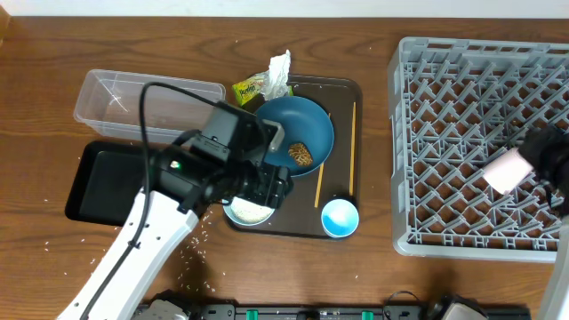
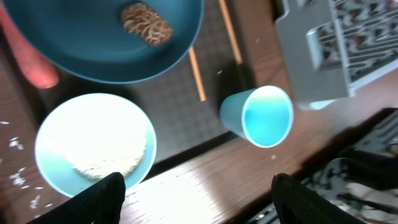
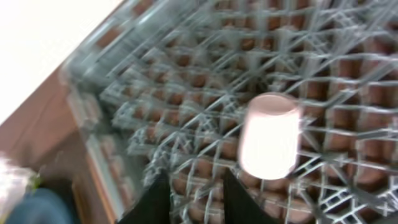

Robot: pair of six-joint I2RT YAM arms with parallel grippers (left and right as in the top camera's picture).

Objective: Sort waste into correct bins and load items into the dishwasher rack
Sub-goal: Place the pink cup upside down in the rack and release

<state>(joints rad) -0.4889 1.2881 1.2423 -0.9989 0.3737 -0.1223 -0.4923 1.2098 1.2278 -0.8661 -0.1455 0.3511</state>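
- White rice grains [image 1: 190, 251] are scattered on the desk [image 1: 373, 284] at the lower left of the overhead view, beside my left arm.
- The small blue cup [image 2: 261, 116] stands mouth up at the lower right corner of the dark brown serving tray [image 1: 345, 87].
- The white bowl [image 2: 93, 146], with rice in it, sits at the tray's lower left corner, apart from the cup.
- My left tool [image 2: 198, 186] hangs over the bowl and the tray's lower edge. Its fingers [image 2: 102, 200] are spread wide and hold nothing.
- The two chopsticks [image 2: 196, 74] lie apart from each other on the tray, between the cup and the dish.
- The grey dishwasher rack [image 1: 444, 107] fills the right side. The pink cup [image 3: 270, 134] rests among its pegs toward the right edge.
- My right tool [image 3: 193, 180] is over the rack just beside the pink cup and not touching it. Its fingers are drawn close with a slim gap and nothing between them, though this view is blurred.
- The dark blue dish [image 1: 298, 124] sits mid-tray and holds the brown food lump [image 2: 146, 23].
- The carrot [image 2: 37, 65] lies at the dish's rim. I cannot tell whether it is in the dish or beside it.
- The black tray [image 1: 102, 182] lies at the left.
- The clear tub [image 1: 142, 98] is above the black tray in the frame.
- The snack wrapper [image 1: 247, 90] and the crumpled tissue [image 1: 279, 76] touch each other at the serving tray's upper left corner.
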